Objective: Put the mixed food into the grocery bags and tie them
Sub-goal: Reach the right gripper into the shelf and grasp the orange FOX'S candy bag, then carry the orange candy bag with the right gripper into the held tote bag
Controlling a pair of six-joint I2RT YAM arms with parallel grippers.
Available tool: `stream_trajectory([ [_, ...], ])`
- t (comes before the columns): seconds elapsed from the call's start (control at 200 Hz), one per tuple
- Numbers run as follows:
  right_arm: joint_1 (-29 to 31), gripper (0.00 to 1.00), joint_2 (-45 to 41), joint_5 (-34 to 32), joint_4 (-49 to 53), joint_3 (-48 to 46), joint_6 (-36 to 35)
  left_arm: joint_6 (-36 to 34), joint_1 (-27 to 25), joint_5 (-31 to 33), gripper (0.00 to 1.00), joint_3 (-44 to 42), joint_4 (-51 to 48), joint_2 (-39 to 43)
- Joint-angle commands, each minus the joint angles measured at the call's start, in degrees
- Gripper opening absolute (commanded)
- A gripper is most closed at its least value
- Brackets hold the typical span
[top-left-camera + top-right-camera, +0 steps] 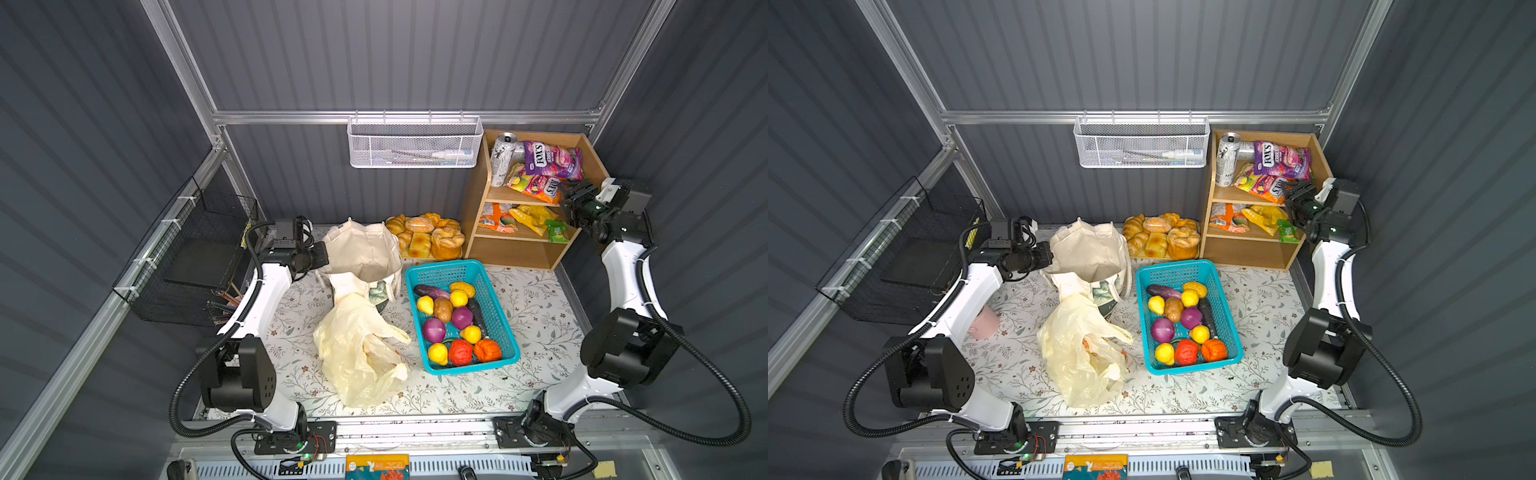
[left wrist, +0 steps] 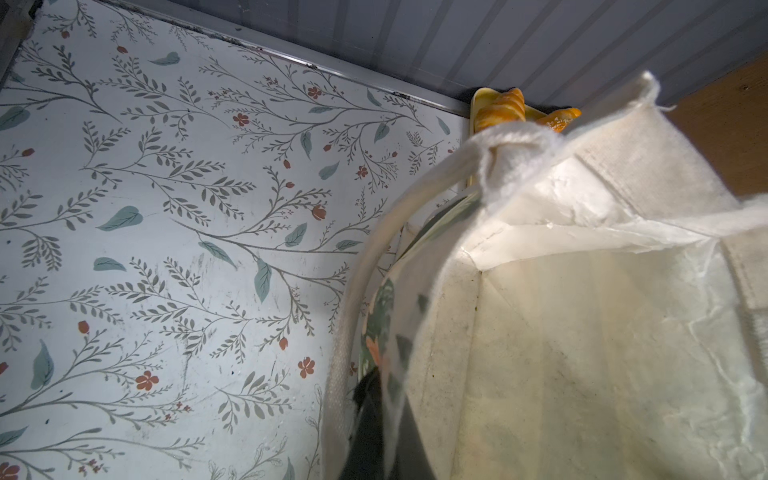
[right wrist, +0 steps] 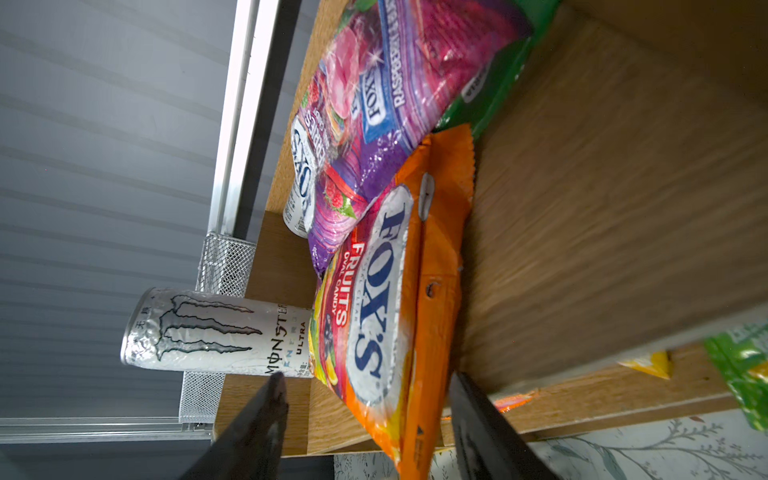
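L arm: elbow bent, forearm slanting toward back wall, wrist tilted down & pointing R. The left end effector (image 1: 322, 255) is closed on the canvas tote (image 1: 361, 253) at its left rim; tote stands open on the table (image 1: 540, 299). R arm raised, forearm near-upright, wrist turned to shelf (image 1: 519, 253), top compartment. The right end effector (image 3: 365, 376) has jaws apart, straddling the orange FOX'S packet (image 3: 386, 291) lying there, not pinching it. Cream plastic bag (image 1: 353, 353) lies crumpled in front of tote.

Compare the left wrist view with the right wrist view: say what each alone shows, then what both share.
Left wrist only: the canvas tote and a croissant behind it. Right wrist only: the orange FOX'S packet between the fingers of the open right gripper, a purple FOX'S packet and a white can. Both: the floral table cover, grey ribbed wall and wooden shelf.
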State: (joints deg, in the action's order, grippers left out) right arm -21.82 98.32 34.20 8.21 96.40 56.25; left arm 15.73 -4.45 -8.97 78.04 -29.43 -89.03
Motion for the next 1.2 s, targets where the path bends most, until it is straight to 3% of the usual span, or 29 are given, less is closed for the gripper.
stream_trajectory([
  [0.0,0.5,0.63,1.3,-0.2,1.2,2.5,-1.6,0.9,0.0,-1.4,0.00,0.1,-1.0,-0.3],
  [0.215,1.2,0.63,4.4,-0.1,3.7,6.8,-2.8,0.9,0.0,-1.1,0.00,-0.4,-1.0,-0.4],
  [0.525,2.0,0.62,9.3,0.9,2.8,9.3,0.6,1.0,0.0,-0.8,0.00,-0.5,-1.0,-0.4],
  [0.615,2.2,0.52,11.2,1.7,1.4,10.0,2.3,0.9,0.0,-0.6,0.00,-0.3,-1.1,-0.5],
  [0.74,2.4,0.19,11.4,3.7,-1.7,9.5,4.5,0.9,0.0,-0.4,0.00,0.3,-1.5,-0.8],
  [0.875,2.4,0.01,9.0,5.3,-4.5,8.1,6.6,1.1,0.0,-0.4,0.00,0.1,-1.5,-1.2],
  [1.196,2.7,0.00,-6.4,4.7,-13.0,-4.0,10.0,0.1,-0.1,0.5,0.00,0.7,-1.7,-2.7],
])
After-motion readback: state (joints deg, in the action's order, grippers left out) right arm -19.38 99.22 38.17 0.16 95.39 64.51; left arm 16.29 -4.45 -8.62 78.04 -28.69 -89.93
